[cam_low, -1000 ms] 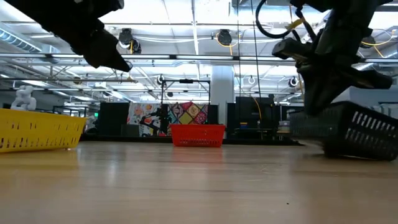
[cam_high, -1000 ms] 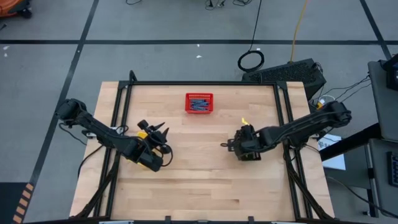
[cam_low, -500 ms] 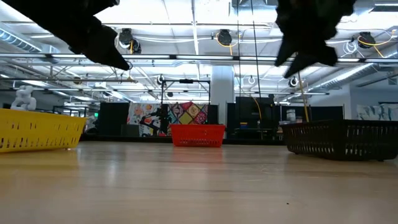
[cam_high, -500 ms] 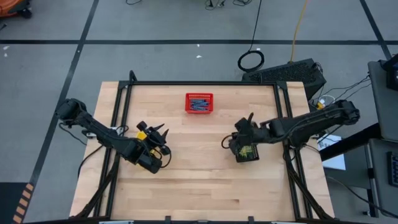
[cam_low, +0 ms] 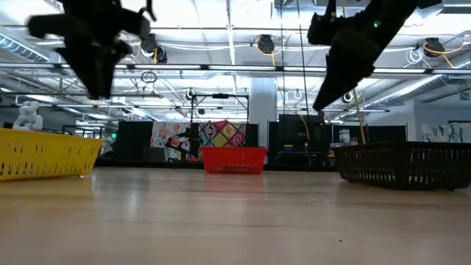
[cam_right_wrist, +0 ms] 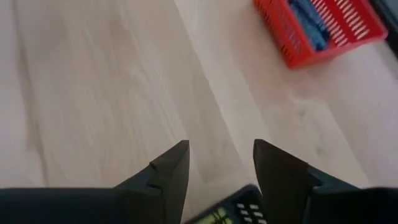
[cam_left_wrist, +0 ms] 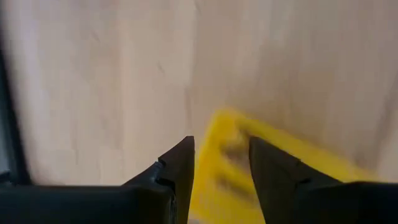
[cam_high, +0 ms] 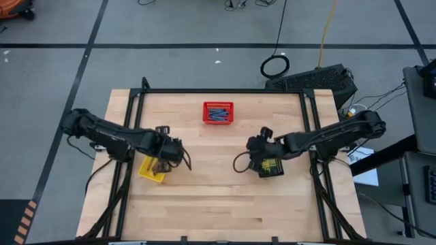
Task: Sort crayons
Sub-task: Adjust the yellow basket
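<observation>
From above, three baskets stand on the table: one red basket with blue crayons, one yellow basket under the left gripper, one black basket with yellow-green crayons beside the right gripper.

From table height, both arms hang above the wood.

In the left wrist view the fingers stand apart, empty, above the yellow mesh.

In the right wrist view the fingers are also apart and hold nothing. No loose crayon shows, so I judge each gripper should rise straight, not catching a rim
</observation>
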